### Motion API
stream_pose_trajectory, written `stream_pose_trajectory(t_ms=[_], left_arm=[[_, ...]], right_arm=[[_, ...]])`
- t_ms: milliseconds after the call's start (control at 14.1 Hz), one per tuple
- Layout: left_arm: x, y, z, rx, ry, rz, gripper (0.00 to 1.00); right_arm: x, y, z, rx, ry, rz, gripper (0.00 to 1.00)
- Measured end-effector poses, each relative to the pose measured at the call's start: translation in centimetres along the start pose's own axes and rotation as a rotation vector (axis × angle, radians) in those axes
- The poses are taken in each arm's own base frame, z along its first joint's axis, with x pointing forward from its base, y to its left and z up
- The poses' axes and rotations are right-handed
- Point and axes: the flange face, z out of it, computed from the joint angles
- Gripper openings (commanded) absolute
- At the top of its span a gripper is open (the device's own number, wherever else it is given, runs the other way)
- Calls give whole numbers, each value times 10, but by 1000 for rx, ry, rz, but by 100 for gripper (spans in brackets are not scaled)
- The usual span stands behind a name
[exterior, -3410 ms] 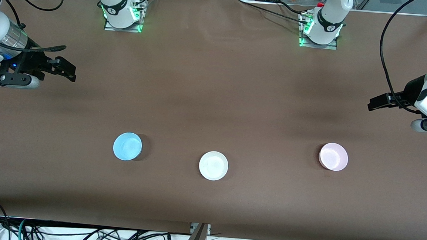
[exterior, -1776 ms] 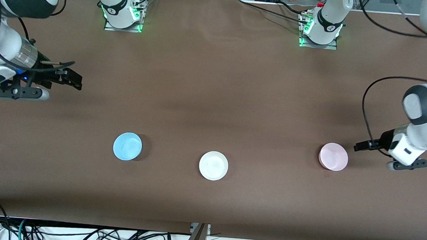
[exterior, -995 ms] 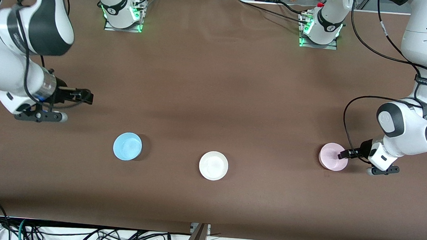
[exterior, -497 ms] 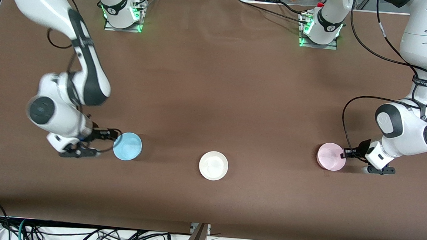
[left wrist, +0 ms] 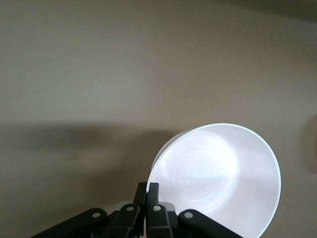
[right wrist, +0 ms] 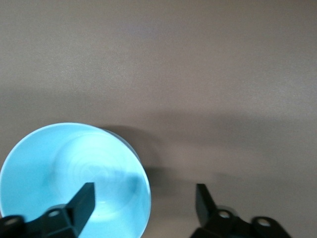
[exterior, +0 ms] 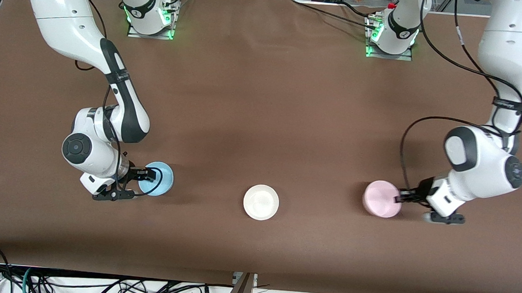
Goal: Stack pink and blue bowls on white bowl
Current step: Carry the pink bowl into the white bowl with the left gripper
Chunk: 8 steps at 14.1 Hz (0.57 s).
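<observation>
The pale pink bowl (exterior: pixel 380 199) is gripped at its rim by my left gripper (exterior: pixel 397 199), which is shut on it. In the left wrist view the bowl (left wrist: pixel 218 178) looks tilted, with the rim pinched between the fingertips (left wrist: pixel 153 191). The light blue bowl (exterior: pixel 158 178) sits on the table toward the right arm's end. My right gripper (exterior: pixel 149 175) is open and straddles its rim. In the right wrist view one finger (right wrist: pixel 84 198) is inside the blue bowl (right wrist: pixel 59 168) and the other is outside it. The white bowl (exterior: pixel 261 202) sits alone between the other two bowls.
The brown table cover (exterior: pixel 262 119) is bare between the bowls and the arm bases (exterior: pixel 150 19). Cables hang along the table edge nearest the front camera (exterior: pixel 98 286).
The left gripper has closed on the pink bowl's rim and carried it toward the white bowl. The right arm has swung down to the blue bowl, its open fingers now straddling the rim.
</observation>
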Motion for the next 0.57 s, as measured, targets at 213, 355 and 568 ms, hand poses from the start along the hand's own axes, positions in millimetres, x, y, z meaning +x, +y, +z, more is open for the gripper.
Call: stream_pose_trajectory(t_ms=[213,355,568], left_arm=[[-17,92,20,-41,-34,-43,0],[-33,148,38,-48,-60,-85,0],[-54,230,65,-2,-58,-115,0]], right_arm=[[0,0,1,1,-1,-1,9],[0,-1,1,3,-2,-1,0],[1,-4,-4,12,-1,-4,0]])
